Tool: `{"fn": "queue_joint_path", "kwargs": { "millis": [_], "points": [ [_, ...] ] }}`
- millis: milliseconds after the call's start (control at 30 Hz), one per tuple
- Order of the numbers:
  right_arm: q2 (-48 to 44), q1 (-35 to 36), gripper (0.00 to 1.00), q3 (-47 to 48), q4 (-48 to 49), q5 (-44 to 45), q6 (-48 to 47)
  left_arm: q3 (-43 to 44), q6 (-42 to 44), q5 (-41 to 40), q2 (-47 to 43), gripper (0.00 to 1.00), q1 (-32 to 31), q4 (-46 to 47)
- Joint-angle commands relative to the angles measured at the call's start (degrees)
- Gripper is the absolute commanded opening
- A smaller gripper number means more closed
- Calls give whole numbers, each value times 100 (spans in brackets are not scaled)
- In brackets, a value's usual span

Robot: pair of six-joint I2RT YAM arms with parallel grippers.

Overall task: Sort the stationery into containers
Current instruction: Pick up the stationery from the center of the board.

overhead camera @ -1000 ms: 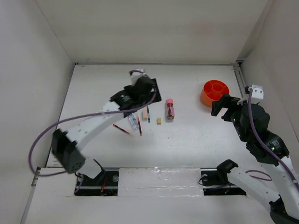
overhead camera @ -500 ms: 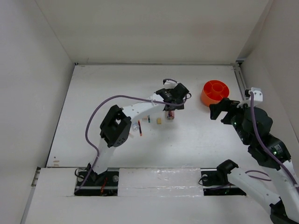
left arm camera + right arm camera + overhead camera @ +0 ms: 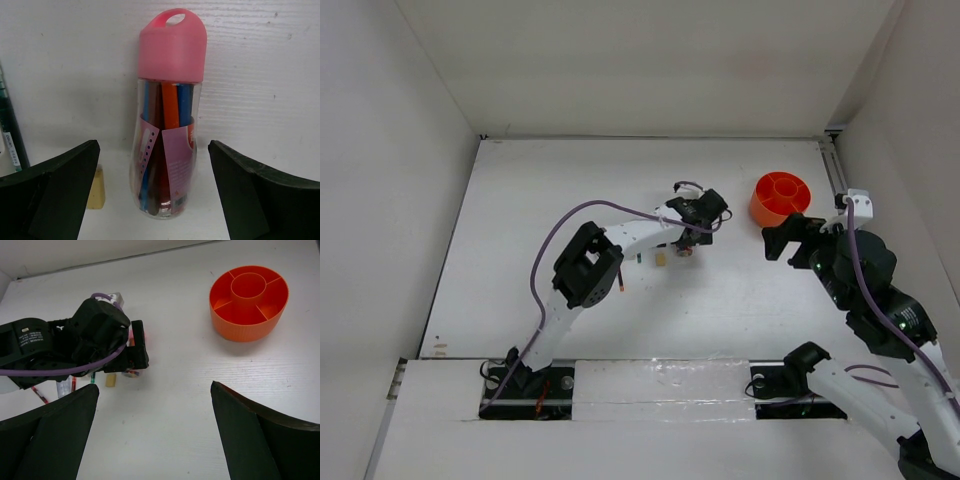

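The pink-capped cylinder (image 3: 167, 125) lies on the white table with coloured pens inside it. My left gripper (image 3: 155, 197) is open and straddles its lower end, with a gap on each side. From above, the left gripper (image 3: 692, 238) covers most of the cylinder (image 3: 686, 249). The tan cube (image 3: 96, 189) lies just inside the left finger (image 3: 50, 195). A dark green pen (image 3: 10, 135) lies further left. The orange tub (image 3: 781, 198) with its dividers stands at the right. My right gripper (image 3: 155, 440) hangs open over bare table, short of the tub (image 3: 248, 302).
The left arm (image 3: 620, 235) arches over the other stationery and hides most of it. The tan cube (image 3: 661, 259), a green pen end (image 3: 639, 258) and a red pen (image 3: 620, 288) show beside it. Walls close the table on three sides.
The left arm has swung right from the pens to the pink-capped cylinder, and its jaws have narrowed slightly around it. The right gripper has drifted a little left.
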Motion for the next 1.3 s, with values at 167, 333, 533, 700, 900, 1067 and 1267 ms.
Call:
{"fn": "queue_joint_path", "kwargs": {
  "millis": [167,333,533,700,900,1067,1267],
  "points": [
    [-37,-38,100,0,421,-126,-45,164,78,166,127,70,0,-34],
    [-37,-38,100,0,421,-65,-45,50,131,351,127,47,0,81],
    [68,-38,100,-53,474,-65,-45,-99,183,570,189,0,122,81],
    [68,-38,100,-175,596,198,200,-635,622,755,-407,0,123,940],
    [-124,-38,100,-228,798,463,473,-2584,1570,281,-2832,0,123,3361],
    [-555,-91,100,-281,1744,-211,474,-4123,2992,876,-4476,0,9,5255],
    [57,-91,100,-159,2644,-1680,490,-5145,3549,2081,-5682,0,-96,6338]
  ]
}}
